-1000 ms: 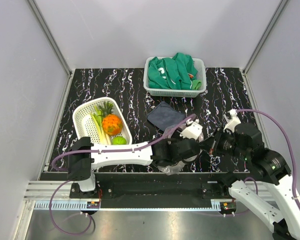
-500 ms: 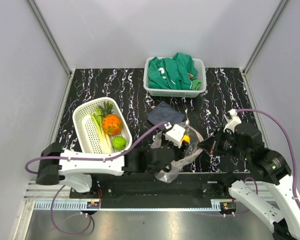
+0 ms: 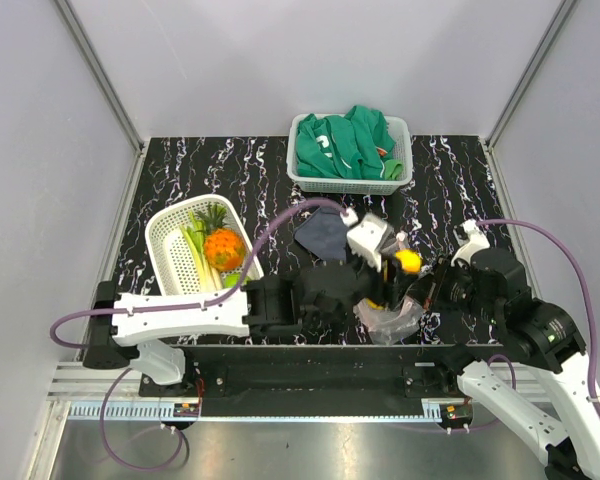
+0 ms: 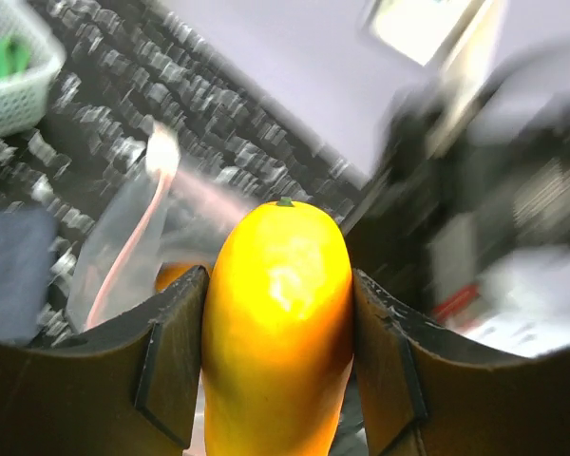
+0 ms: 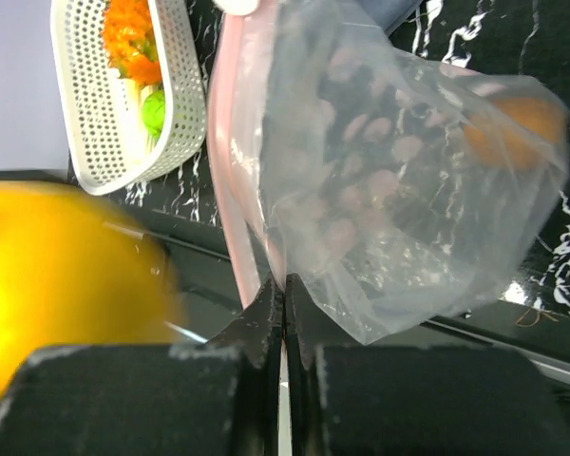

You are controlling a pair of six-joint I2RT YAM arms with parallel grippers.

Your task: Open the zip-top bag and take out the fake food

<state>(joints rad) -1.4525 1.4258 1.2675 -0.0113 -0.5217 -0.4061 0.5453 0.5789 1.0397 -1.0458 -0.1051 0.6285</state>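
Observation:
My left gripper [image 4: 277, 285] is shut on a piece of fake food, a smooth yellow-orange fruit [image 4: 277, 313], and holds it above the table beside the right arm [image 3: 408, 262]. The clear zip-top bag [image 5: 389, 190] with its pink zip strip [image 5: 230, 180] hangs crumpled from my right gripper [image 5: 283, 290], whose jaws are shut on the bag's edge. An orange piece [image 5: 508, 128] still lies inside the bag. From above, the bag [image 3: 390, 318] sits near the table's front edge, just below the left gripper [image 3: 400, 266] and left of the right gripper [image 3: 427, 290].
A white basket [image 3: 165, 268] at the left holds an orange pineapple [image 3: 224, 248], a pale leek and a green round piece. A grey basket [image 3: 352, 182] with a green garment stands at the back. A dark cloth [image 3: 318, 232] lies mid-table.
The left gripper has come up out of the bag with the yellow-orange fruit and swung right and away. The bag shifted right. The right gripper has stayed shut on the bag.

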